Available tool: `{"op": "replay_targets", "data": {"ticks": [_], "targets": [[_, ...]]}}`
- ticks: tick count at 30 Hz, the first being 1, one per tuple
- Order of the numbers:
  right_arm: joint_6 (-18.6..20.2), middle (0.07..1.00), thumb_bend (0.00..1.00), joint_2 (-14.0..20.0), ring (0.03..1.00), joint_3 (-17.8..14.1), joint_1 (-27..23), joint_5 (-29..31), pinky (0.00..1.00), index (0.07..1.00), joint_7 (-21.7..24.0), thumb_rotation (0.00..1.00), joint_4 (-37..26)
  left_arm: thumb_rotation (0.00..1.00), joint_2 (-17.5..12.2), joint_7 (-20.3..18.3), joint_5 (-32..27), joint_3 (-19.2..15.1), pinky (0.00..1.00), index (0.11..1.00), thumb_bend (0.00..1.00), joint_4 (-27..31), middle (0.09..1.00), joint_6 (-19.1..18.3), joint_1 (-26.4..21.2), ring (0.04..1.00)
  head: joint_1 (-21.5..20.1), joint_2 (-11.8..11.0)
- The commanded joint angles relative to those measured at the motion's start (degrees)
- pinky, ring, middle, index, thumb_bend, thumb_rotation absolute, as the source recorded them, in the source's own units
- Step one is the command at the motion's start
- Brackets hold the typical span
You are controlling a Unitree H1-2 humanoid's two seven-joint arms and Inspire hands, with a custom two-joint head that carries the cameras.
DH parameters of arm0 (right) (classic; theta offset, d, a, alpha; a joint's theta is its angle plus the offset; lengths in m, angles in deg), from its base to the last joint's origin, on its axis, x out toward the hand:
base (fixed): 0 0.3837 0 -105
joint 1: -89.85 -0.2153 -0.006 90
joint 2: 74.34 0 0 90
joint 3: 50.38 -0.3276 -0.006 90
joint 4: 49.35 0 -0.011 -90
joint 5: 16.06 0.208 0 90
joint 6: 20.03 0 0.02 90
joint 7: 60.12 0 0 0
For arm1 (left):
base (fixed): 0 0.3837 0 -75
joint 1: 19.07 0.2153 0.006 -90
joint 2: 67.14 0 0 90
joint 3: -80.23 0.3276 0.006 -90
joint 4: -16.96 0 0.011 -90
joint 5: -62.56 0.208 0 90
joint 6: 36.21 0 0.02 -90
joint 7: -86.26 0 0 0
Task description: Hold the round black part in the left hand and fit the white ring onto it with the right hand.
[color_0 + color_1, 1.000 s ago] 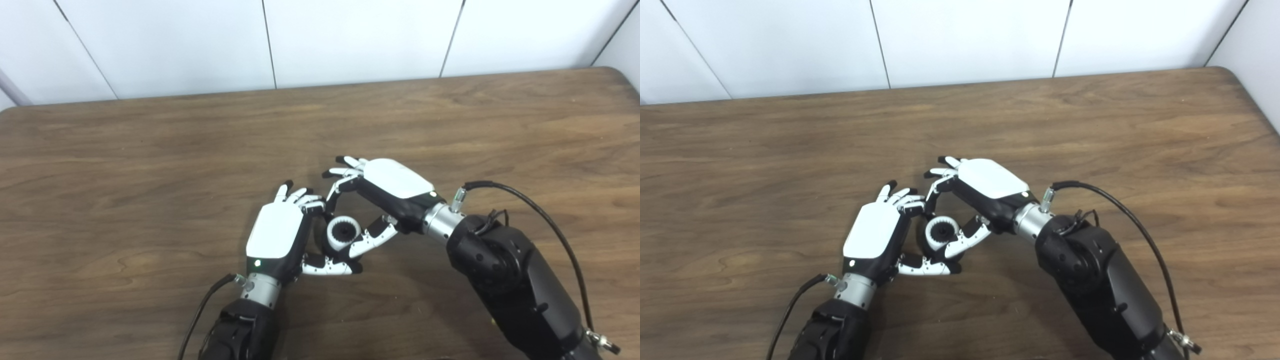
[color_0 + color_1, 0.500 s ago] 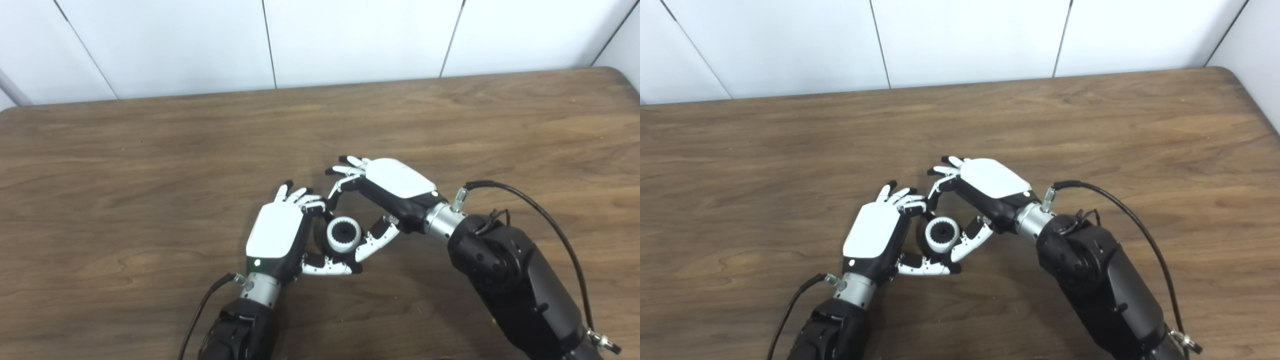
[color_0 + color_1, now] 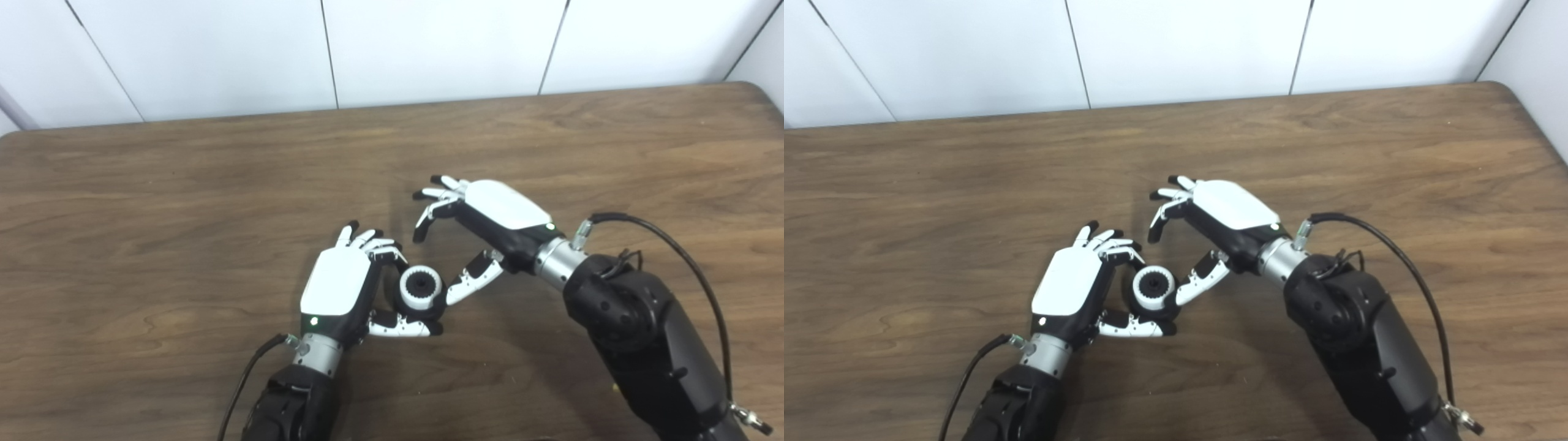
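White-backed, our left hand [image 3: 339,288] gripped the round black part [image 3: 420,285] between thumb and fingers, the white ring [image 3: 410,296] seated around it. Our right hand [image 3: 490,217] hovered just beside it, fingers spread and empty, above the wooden table [image 3: 153,214].

Left robot hand [image 3: 343,288] curled, right robot hand [image 3: 490,220] spread apart
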Motion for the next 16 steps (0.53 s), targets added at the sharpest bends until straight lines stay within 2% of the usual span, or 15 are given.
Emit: {"op": "replay_targets", "data": {"ticks": [1,10,14,15,16], "targets": [[-0.29,0.902,0.95,0.84,1.0,-1.5,-1.58,0.29,1.0,0.624,-1.48,0.27,-2.1,0.06,-0.67,-1.25,-0.17,-0.31,1.0,0.484,0.53,0.22,0.761,-0.19,0.34,0.88,-0.01,0.02],[1.98,0.892,0.96,1.8,1.0,-6.52,-0.89,0.68,1.0,0.634,-1.47,0.25,-4.34,0.07,-1.68,-1.86,-1.04,-1.51,1.0,0.49,0.52,0.51,0.763,0.07,0.3,0.872,-0.6,0.1],[2.07,0.885,0.97,2.34,0.995,-8.04,-0.96,0.89,0.94,0.628,-2.37,0.25,-4.34,0.08,-1.98,-4.08,-1.61,-2.0,1.0,0.496,0.52,1.2,0.78,-0.74,0.14,0.875,-0.7,0.06],[2.21,0.885,0.97,2.38,0.994,-8.36,-0.97,1.02,0.93,0.627,-2.44,0.25,-4.33,0.16,-2.03,-4.46,-1.51,-2.05,1.0,0.571,0.69,1.25,0.783,-0.88,0.09,0.872,-0.71,0.04],[2.36,0.883,0.97,2.4,0.993,-8.64,-0.93,1.14,0.92,0.625,-2.48,0.25,-4.32,0.22,-2.05,-4.73,-1.42,-2.1,1.0,0.632,0.8,1.26,0.788,-0.96,0.05,0.871,-0.71,0.03]]}}
